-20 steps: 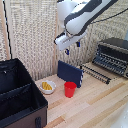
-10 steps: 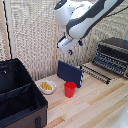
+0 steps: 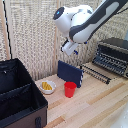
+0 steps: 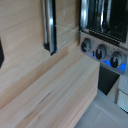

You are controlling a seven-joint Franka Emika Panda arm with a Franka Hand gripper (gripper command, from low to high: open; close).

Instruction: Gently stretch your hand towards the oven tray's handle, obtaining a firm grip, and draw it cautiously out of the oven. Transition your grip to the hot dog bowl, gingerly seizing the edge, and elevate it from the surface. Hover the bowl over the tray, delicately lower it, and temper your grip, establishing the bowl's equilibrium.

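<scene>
1. The desk (image 3: 95,102) lies pale and wooden under everything.
2. The oven (image 3: 113,54) sits at the exterior view's right, its glass door (image 3: 95,73) already open in front of it.
3. My end effector (image 3: 70,48) hangs high above the blue box (image 3: 69,73); it's wide open, nothing visibly held.
4. The hot dog bowl (image 3: 47,87) rests beside the red cup (image 3: 70,89).

the oven (image 3: 114,54) is cut off by the exterior view's right edge; the jaws are wide open.
</scene>
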